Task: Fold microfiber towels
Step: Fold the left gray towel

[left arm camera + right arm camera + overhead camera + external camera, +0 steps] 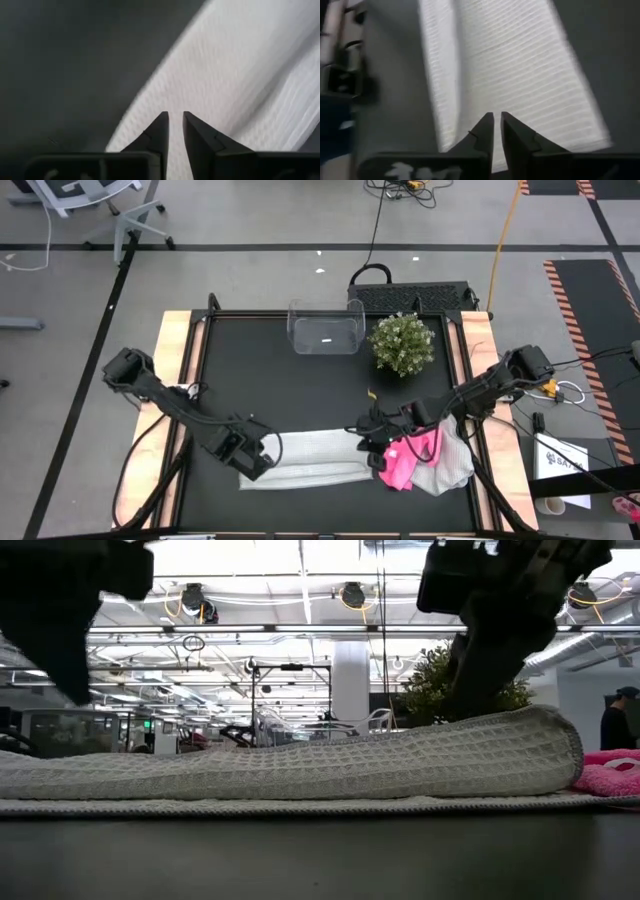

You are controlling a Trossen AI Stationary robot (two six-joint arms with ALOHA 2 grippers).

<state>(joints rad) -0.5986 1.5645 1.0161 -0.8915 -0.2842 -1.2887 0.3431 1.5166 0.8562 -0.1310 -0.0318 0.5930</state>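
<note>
Waffle-weave and pale grey, the folded towel [305,459] lay along the near edge of the black table [260,370] in your overhead view, with your left gripper [262,458] at its left end and your right gripper [372,442] at its right end, where a pink towel [408,460] and another pale towel [450,465] were heaped just beside it; beyond it, at the table's far edge, the clear bin [325,330] held no towel I could see, next to a small plant [402,344]. At table height the grey towel's upper layer bulged, and both wrist views showed fingers nearly closed over the weave with nothing visibly between them, so I'd judge that you risked dragging the fold open, or snagging the pink towel, if you pulled away low.
</note>
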